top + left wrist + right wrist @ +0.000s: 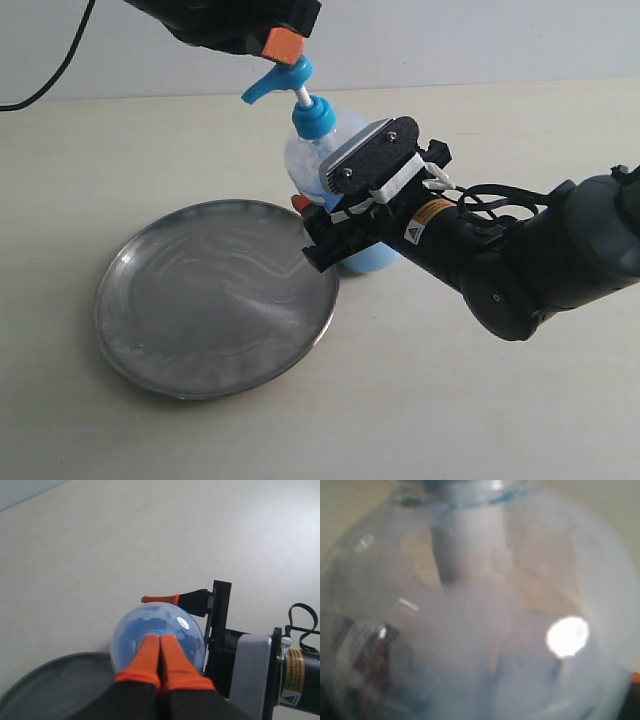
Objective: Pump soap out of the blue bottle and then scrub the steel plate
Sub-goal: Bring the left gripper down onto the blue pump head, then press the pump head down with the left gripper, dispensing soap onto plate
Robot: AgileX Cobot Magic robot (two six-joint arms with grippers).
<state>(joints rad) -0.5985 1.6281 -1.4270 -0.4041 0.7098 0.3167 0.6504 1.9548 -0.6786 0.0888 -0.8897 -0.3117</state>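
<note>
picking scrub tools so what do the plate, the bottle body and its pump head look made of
The steel plate looks like polished metal, likely stainless steel; grey sheen with streaky reflections. The blue bottle is clear glossy plastic by its look; pale blue liquid shows through, with bright highlights. The pump head is opaque bright blue plastic, smooth, probably moulded.

black arm [560, 250], yellow label [431, 214], orange-tipped claw [160, 647]
</note>
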